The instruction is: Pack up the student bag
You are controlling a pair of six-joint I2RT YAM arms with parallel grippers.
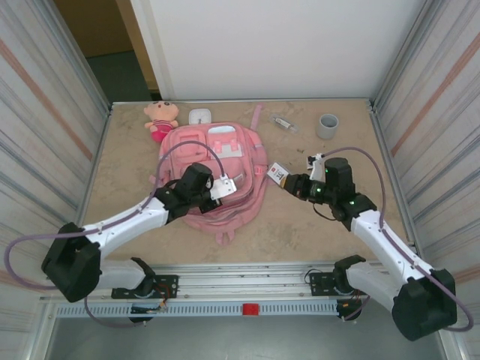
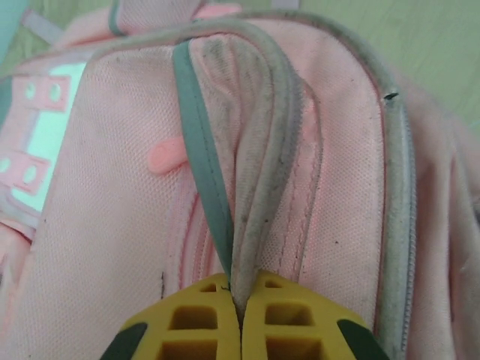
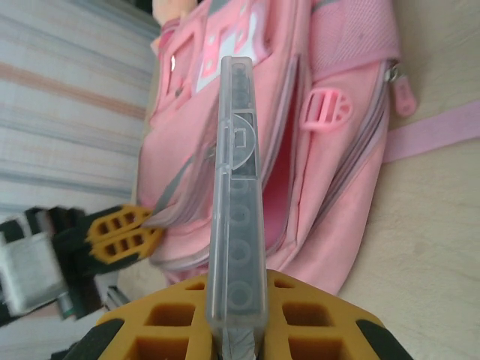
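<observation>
White arm links [image 1: 124, 221], black joints [image 1: 71, 266], lilac cables [image 1: 381, 191], yellow latticed end effector [image 2: 238, 300]

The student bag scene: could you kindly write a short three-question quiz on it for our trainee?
1. True or false: the left gripper is shut on a fold of the student bag.
2. The right gripper holds: A a clear flat case, B a book, C a pen?
3. In the top view, what stands at the far right of the table?
Key: 1 true; 2 A; 3 the grey cup.
</observation>
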